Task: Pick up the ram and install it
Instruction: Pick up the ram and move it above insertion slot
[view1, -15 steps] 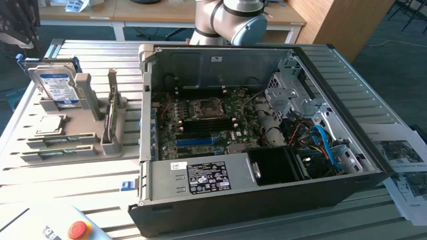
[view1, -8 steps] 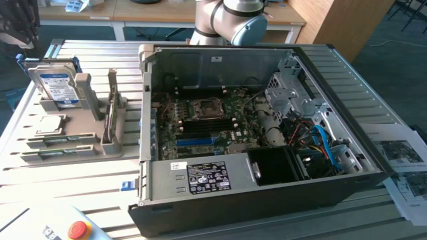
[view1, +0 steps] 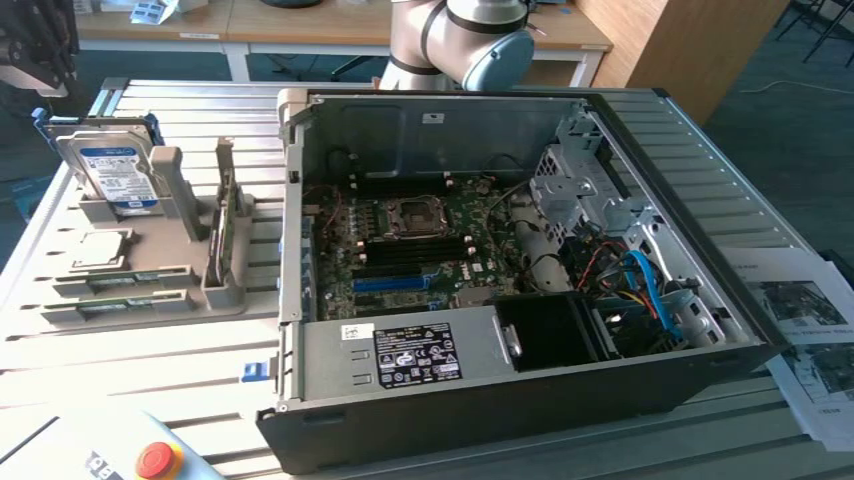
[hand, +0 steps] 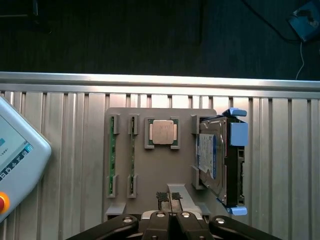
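The exterior view takes in the slatted table and on it the open case, motherboard bared, with the arm behind it. Towards the exterior view's left sits the grey holder. The wrist view looks straight down on this holder, with a pendant beside it. A drive stands on edge in it. The ram sits in a slot, a second stick parallel just beside it. Their long axes run alongside the drive's; in the exterior view one end points at the case. The gripper hangs over the holder's edge, fingers pressed together on nothing. The processor lies between ram and drive.
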